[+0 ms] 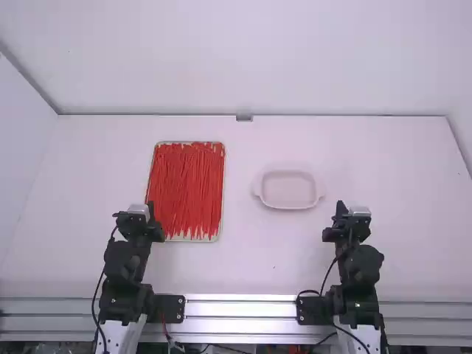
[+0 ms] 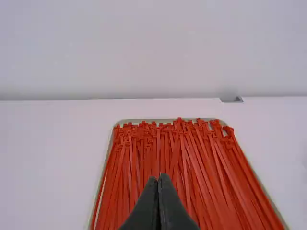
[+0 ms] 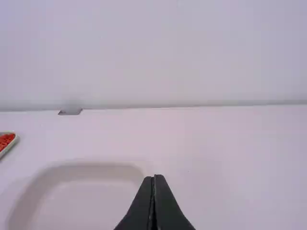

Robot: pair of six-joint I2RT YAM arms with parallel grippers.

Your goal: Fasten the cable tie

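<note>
Ties (image 1: 186, 190) lie packed in a tray (image 1: 188, 240) on the desk (image 1: 369, 147), just far of my left claw (image 2: 158, 179). It and the right claw (image 3: 153, 178) are pinched closed, empty. Risk: the strands are dense, so I may drag up several together.

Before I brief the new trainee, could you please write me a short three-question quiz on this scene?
1. Fill in: the fingers of the left gripper and the right gripper are both ____.
2. True or false: the red cable ties lie in the white dish.
3. Which gripper is nearer the tray? A: left gripper. B: right gripper.
Key: 1 shut; 2 false, they lie on the tray; 3 A.
</note>
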